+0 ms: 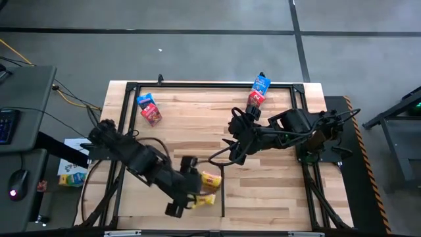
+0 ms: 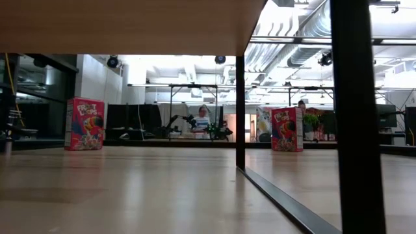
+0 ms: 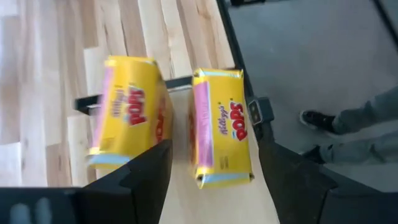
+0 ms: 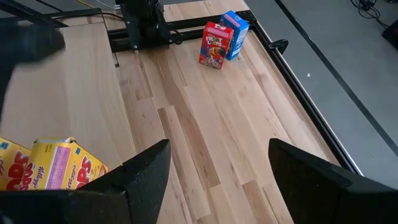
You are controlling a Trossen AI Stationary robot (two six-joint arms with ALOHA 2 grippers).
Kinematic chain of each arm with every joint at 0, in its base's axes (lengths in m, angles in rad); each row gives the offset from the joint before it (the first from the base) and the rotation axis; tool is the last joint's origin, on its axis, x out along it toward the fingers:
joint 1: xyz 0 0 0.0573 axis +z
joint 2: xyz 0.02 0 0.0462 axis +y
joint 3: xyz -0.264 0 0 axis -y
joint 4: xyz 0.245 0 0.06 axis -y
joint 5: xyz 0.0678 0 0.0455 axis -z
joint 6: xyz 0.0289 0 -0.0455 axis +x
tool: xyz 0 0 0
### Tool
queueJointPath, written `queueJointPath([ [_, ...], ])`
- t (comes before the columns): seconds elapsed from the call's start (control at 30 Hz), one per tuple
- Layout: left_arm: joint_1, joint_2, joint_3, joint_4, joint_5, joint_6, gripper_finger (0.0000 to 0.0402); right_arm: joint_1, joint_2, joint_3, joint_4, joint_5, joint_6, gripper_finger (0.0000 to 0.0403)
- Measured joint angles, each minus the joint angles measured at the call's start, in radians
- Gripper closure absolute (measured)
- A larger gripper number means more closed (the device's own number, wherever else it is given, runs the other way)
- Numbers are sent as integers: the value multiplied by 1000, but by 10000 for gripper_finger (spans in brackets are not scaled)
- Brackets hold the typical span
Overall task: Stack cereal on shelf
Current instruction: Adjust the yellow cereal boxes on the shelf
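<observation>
High view gives me the layout: a pale plank table [image 1: 197, 125] with a black metal frame [image 1: 210, 84] around its edge, which I'll use as my landmark. Two glossy yellow cartons [image 1: 209, 179] lie near the frame's front rail, one slightly forward of the other [image 1: 204, 201]. My left gripper [image 1: 187, 184] hovers over them, its dark blocky fingers [image 3: 146, 171] spread apart well above the nearer yellow carton, not visibly clamped on it. By the frame's back rail stand two pairs of rectangular printed boxes: a blue one [image 1: 144, 101] touching a red one [image 1: 152, 114] near the left corner, another blue [image 1: 261, 84] and red [image 1: 255, 99] near the right. My right gripper [image 1: 235, 141] hangs inside the frame, fingers [image 4: 146, 171] apart, empty.
</observation>
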State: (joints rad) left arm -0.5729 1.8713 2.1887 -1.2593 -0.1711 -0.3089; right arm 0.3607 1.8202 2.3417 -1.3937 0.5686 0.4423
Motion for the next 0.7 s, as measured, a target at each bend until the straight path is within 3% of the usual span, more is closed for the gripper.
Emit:
queueJointPath([
  [0.2, 9, -103, 0, -49, -65, -27, 170, -1, 0, 0, -5, -2, 0, 139],
  [0.33, -25, -197, -4, -173, -294, -52, 187, 14, 0, 0, -107, -71, 57, 142],
  [0.43, -77, -293, -72, -177, -481, -116, 226, 56, -3, -27, -180, -99, 138, 161],
  [0.57, -158, -460, -267, -154, -664, -293, 304, 149, -9, -107, -176, -108, 201, 222],
  [0.7, -231, -641, -538, -6, -748, -427, 387, 238, -30, -212, -162, -110, 319, 325],
])
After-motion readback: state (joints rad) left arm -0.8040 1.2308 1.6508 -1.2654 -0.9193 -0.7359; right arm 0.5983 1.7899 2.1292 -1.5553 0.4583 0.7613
